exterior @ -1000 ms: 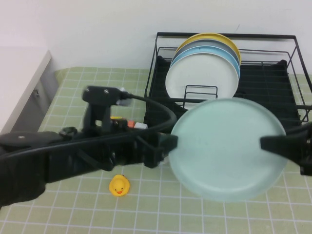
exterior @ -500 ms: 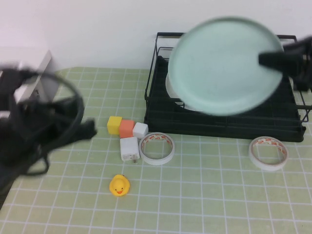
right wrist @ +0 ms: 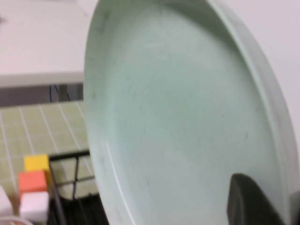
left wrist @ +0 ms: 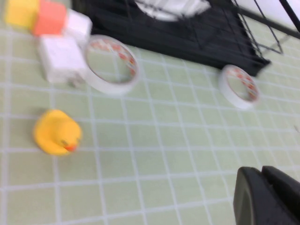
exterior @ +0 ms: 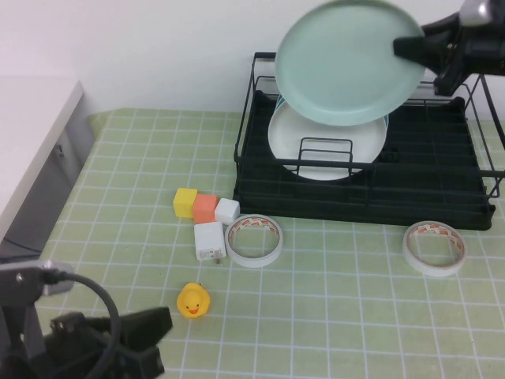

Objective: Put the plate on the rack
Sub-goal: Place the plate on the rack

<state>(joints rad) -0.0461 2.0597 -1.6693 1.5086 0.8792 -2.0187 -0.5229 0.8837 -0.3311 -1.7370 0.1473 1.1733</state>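
The pale mint-green plate (exterior: 343,59) hangs tilted in the air above the back left part of the black wire rack (exterior: 442,185). My right gripper (exterior: 410,49) is shut on the plate's right rim, high over the rack. In the right wrist view the plate (right wrist: 178,122) fills the frame, with a black finger (right wrist: 253,201) pressed on its face near the rim. My left gripper (exterior: 162,343) is well above the near left of the table, far from the plate, its fingers (left wrist: 251,192) together and empty.
A white plate (exterior: 327,146) stands in the rack, with more plates hidden behind it. On the mat lie two tape rolls (exterior: 254,240) (exterior: 433,247), a yellow duck (exterior: 192,301), a white charger (exterior: 209,240) and coloured cubes (exterior: 205,208). A white counter (exterior: 31,134) is at left.
My left gripper let go of the plate and drew back to the near left. My right gripper carried the plate up and back, from in front of the rack to above it.
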